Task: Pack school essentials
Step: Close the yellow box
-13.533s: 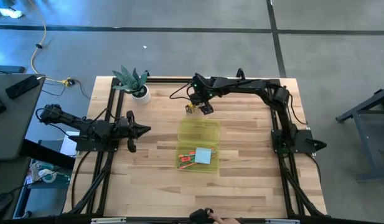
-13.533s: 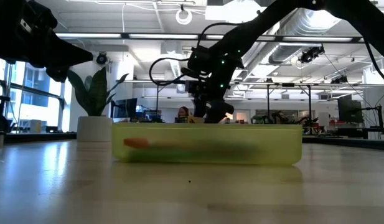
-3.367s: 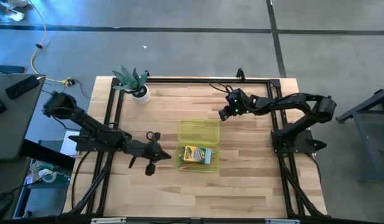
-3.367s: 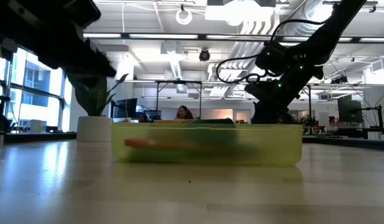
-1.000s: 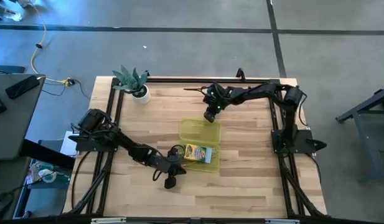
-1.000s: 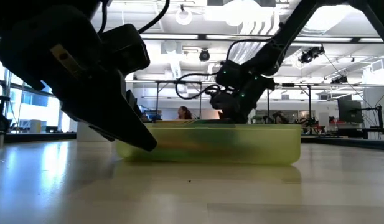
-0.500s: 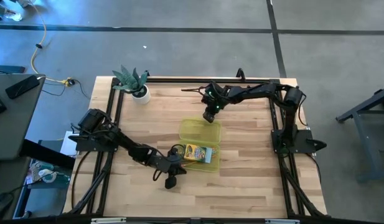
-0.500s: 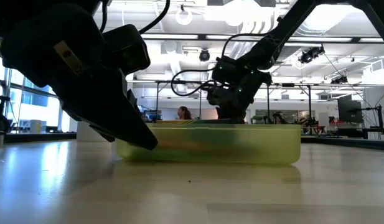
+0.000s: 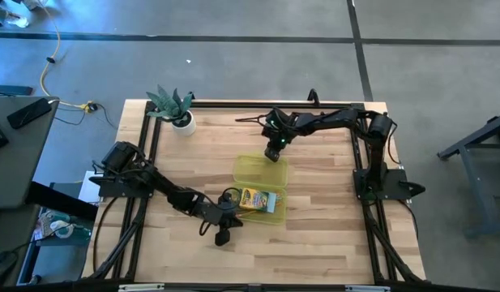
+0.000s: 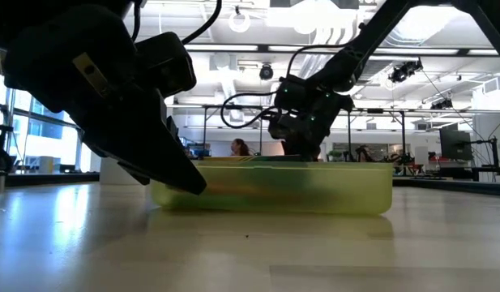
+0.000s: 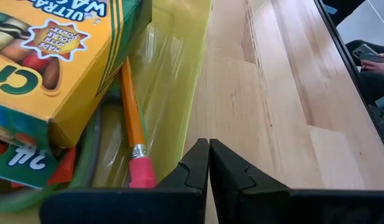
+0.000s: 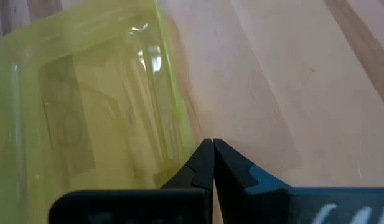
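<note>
The translucent yellow-green case (image 9: pixel 259 185) lies open at mid-table, its lid (image 9: pixel 260 169) flat on the wood on the far side and its tray (image 10: pixel 314 191) on the near side. In the tray lie the crayon box (image 11: pixel 55 50), an orange pencil (image 11: pixel 131 118) with a pink eraser tip, and the teal notepad (image 9: pixel 271 206). My left gripper (image 11: pixel 208 163) is shut at the tray's near-left corner. My right gripper (image 12: pixel 212 163) is shut at the lid's far edge, pointing steeply down. My left gripper has its shut fingertips (image 11: pixel 198 158) right beside the outer side of the tray's wall (image 11: pixel 182 134) at the near-left corner, slanting down from the table's left; whether they touch it I cannot tell. My right gripper has its shut fingertips (image 12: pixel 204 158) at the lid's far rim (image 12: pixel 179 127), coming from above; whether they touch it I cannot tell.
A small green plant in a white pot (image 9: pixel 177 109) stands at the table's far left corner. Bare wood lies to the right of the case (image 9: pixel 322 195) and along the near edge (image 9: pixel 258 255). A black frame borders the tabletop.
My right gripper has turned a good way and come down a little at the lid's far edge. The case and its contents have stayed where they were.
</note>
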Available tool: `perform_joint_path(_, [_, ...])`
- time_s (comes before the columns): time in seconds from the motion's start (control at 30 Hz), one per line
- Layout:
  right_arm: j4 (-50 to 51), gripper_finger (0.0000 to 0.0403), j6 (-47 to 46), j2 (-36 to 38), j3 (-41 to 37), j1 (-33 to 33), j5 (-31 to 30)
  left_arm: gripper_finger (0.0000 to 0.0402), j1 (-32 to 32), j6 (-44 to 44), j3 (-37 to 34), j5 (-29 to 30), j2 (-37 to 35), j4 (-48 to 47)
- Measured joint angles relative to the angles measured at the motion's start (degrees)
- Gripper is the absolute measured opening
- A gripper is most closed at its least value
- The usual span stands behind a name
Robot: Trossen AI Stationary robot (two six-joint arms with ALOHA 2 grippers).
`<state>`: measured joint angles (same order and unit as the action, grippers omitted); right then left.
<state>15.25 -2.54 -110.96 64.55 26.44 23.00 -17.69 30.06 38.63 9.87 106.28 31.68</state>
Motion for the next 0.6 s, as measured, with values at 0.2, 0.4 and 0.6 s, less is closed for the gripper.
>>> perform_joint_path(0.2, [3.23, 0.0, -0.24, 0.04, 2.26, -0.44, 0.17, 0.0005, 0.02, 0.0, 0.0, 0.02, 0.0, 0.0])
perform_joint_path(0.4, [7.0, 0.0, 0.0, 0.04, 5.17, -2.09, -0.26, 0.0005, -0.02, 0.86, 0.0, -0.2, 0.0, 0.0])
perform_joint_path(0.6, [13.22, 0.0, 0.02, 0.04, 8.38, -4.06, -4.94, 0.0005, -0.02, 0.87, 0.0, -0.18, 0.0, 0.0])
